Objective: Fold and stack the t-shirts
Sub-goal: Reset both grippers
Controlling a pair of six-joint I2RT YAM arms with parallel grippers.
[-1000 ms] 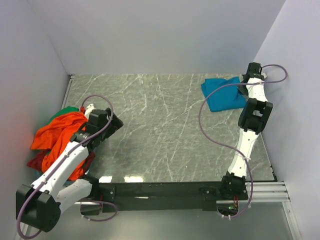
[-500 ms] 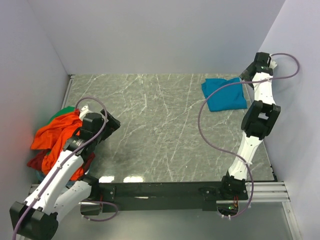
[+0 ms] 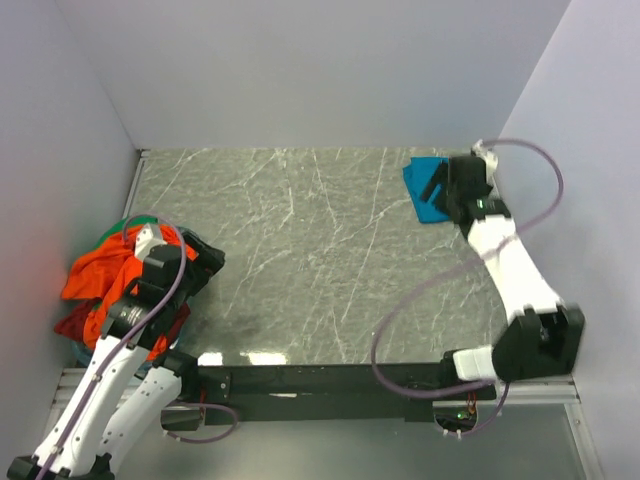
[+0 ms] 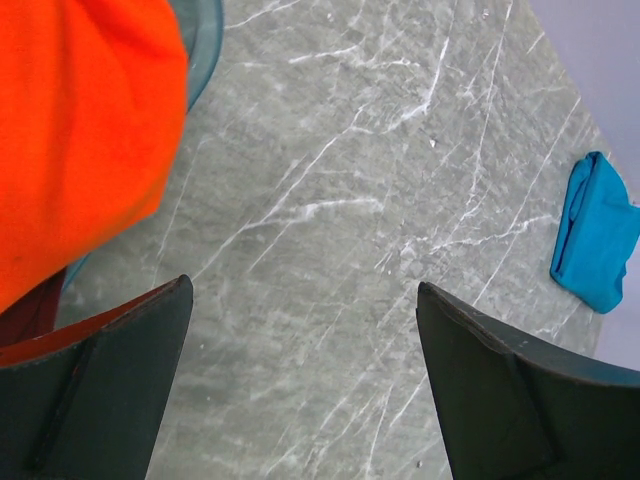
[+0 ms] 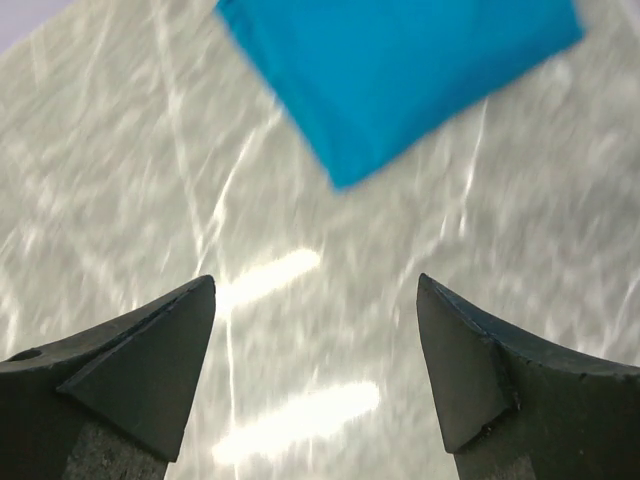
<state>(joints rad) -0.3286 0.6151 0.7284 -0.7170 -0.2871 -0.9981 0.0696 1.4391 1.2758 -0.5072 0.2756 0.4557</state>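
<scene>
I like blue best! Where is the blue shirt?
In the top view, the teal t-shirt lies at the table top's far right corner, by the right gripper, far from the orange t-shirt.

robot test cell, lab setting
grey marble-patterned table boxed in by plain pale walls on three sides; white left arm and right arm mounted on a black rail at the near edge.

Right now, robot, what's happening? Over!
Left gripper open, empty. Right gripper open, empty. Teal t-shirt folded, far right corner. Orange t-shirt bunched, left edge.
</scene>
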